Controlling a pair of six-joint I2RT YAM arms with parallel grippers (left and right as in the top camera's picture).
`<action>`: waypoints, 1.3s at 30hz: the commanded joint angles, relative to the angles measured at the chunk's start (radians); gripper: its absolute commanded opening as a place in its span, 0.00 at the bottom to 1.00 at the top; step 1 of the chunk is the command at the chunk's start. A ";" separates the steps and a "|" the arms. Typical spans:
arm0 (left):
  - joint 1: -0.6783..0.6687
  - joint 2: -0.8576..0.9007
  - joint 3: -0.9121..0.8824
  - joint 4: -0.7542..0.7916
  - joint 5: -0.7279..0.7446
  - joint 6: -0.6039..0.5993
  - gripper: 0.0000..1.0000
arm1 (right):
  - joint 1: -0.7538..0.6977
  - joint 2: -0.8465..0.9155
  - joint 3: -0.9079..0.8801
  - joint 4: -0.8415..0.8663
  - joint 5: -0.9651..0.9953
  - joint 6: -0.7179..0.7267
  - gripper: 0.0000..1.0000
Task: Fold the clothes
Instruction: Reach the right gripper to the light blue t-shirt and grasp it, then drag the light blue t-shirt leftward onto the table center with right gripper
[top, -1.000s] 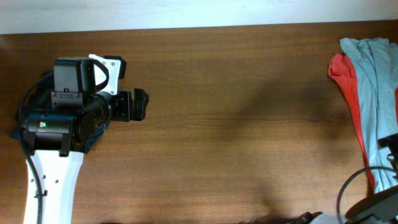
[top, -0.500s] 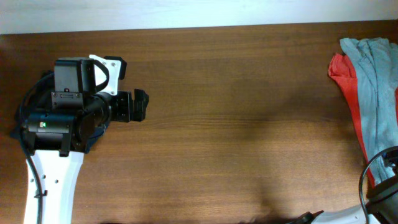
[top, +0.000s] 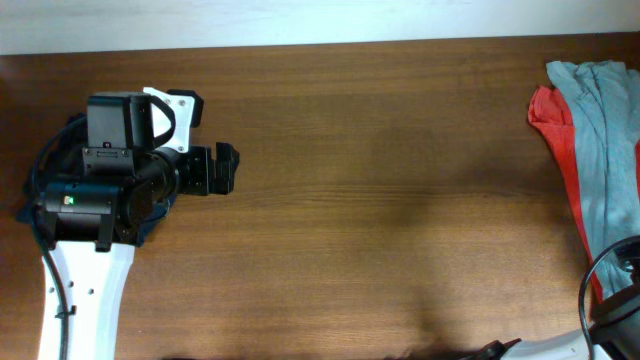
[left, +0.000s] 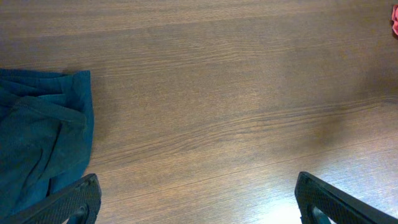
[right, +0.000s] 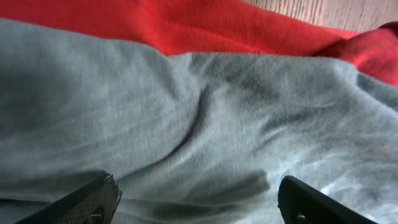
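The clothes lie in a pile at the table's right edge: a pale grey-blue T-shirt (top: 598, 130) on top of an orange-red shirt (top: 553, 125). In the right wrist view the grey-blue T-shirt (right: 199, 118) fills the frame, with the orange-red shirt (right: 186, 28) behind it. My right gripper (right: 199, 208) is open just above the grey cloth, a soft fold lying between its fingertips. A dark navy garment (left: 37, 137) lies at the left, beside my left gripper (left: 199, 208), which is open over bare wood. In the overhead view the left gripper (top: 222, 168) points right.
The brown wooden table (top: 380, 200) stretches between the two arms. The left arm's body (top: 100, 200) covers the table's left part. A black cable loop (top: 600, 285) of the right arm shows at the lower right corner. The table's far edge (top: 320, 42) meets a white wall.
The right arm's dark part that lay over the grey-blue T-shirt has drawn back toward the lower right corner. The left arm has not moved.
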 joint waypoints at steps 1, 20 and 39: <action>-0.001 -0.002 0.014 0.006 0.011 -0.002 0.99 | -0.004 -0.003 -0.029 0.013 -0.005 0.012 0.87; -0.001 -0.002 0.014 0.002 0.011 -0.002 0.99 | 0.013 -0.235 -0.033 0.022 -0.305 -0.011 0.04; 0.000 -0.002 0.014 0.006 -0.108 -0.002 0.99 | 0.940 -0.402 -0.033 0.005 -0.579 -0.054 0.04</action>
